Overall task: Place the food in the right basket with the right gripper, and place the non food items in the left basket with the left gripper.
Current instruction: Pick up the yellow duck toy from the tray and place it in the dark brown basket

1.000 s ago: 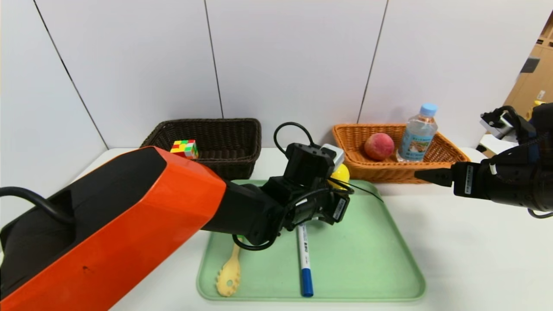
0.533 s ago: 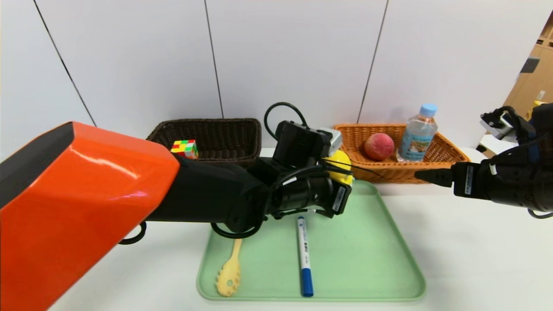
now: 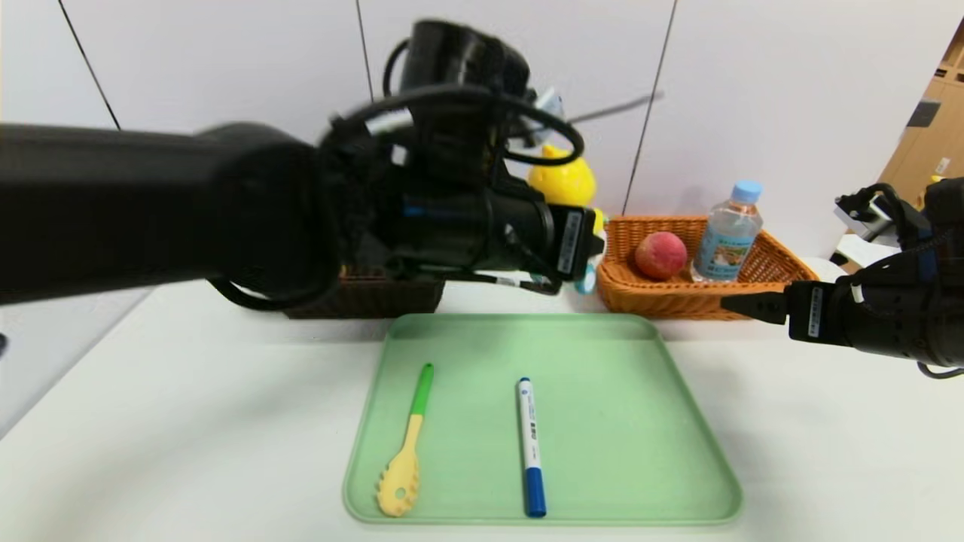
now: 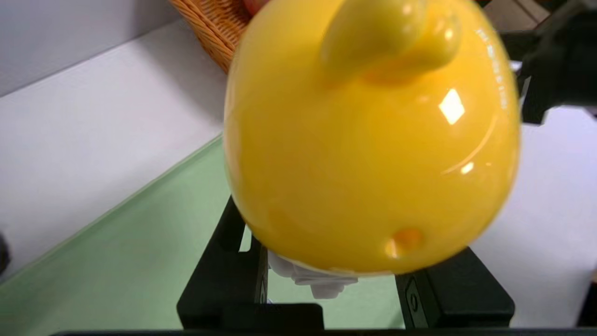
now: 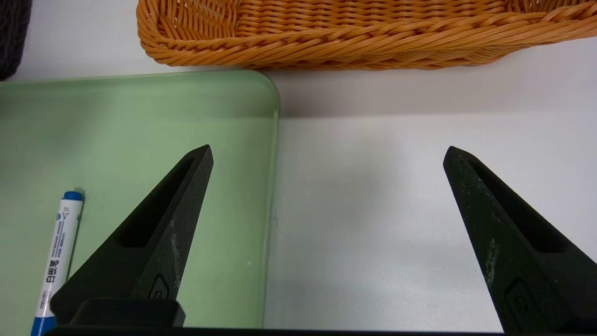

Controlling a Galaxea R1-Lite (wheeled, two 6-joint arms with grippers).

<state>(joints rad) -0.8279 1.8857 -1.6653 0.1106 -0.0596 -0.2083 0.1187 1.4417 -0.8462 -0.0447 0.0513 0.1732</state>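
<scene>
The left gripper (image 4: 326, 284) clamps the duck toy (image 4: 373, 140) by its base between closed jaws; the right gripper (image 5: 326, 154) gapes wide, empty.

Looks like lab or office test room, not home. Plain white table (image 3: 791, 421) pushed against white panel wall (image 3: 512, 45) with dark seams. Props staged on table: green tray (image 3: 602, 452) in middle, two wicker baskets behind tray by wall. Past table's far right corner, cardboard boxes (image 3: 922, 143) stacked. Bare, no decor, typical robot demo setup.
</scene>
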